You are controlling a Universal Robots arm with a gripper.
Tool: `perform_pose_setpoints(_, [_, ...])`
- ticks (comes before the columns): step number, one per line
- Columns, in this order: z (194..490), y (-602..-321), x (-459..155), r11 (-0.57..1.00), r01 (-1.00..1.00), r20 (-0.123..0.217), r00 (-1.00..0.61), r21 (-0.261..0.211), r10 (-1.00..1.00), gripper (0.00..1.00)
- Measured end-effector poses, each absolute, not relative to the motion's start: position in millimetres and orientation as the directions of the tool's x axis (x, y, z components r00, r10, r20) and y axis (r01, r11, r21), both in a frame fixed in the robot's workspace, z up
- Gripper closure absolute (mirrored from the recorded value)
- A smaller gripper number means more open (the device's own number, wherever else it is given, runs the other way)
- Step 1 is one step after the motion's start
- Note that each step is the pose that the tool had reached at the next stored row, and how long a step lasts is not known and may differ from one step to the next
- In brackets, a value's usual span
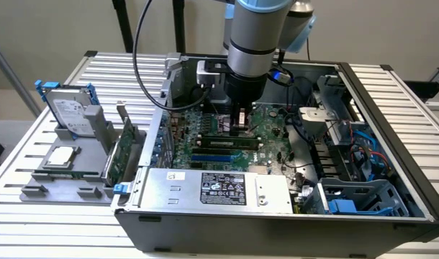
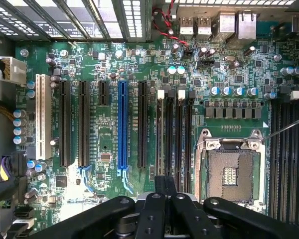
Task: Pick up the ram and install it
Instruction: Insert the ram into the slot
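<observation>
Green ram (image 1: 230,143) sat seated mid-frame; your gripper (image 1: 240,127) hovered above, jaws drawn together. Pressing off-line could crack it.

The ram (image 1: 230,143) is a long, narrow, thin stick, dark green with a row of dark chips and a pale label along its face. In the exterior view it stands on its long edge among the long motherboard slots inside the open computer case, running parallel to them and level. It lies directly under the claw (image 1: 240,131), whose tips are drawn together just above its middle; whether they touch its top edge cannot be told. Whether the stick is fully seated in its slot cannot be told either.
</observation>
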State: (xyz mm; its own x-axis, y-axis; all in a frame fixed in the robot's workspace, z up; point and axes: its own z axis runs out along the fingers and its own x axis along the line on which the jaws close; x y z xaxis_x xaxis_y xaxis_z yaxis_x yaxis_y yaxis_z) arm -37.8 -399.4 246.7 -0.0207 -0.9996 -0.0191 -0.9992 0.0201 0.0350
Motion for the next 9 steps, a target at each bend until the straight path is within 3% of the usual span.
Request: perform_pose_setpoints(9, [244.3,-399.4,-39.9,0.02,-0.999,-0.019,-0.021,0.033,-1.0,1.0])
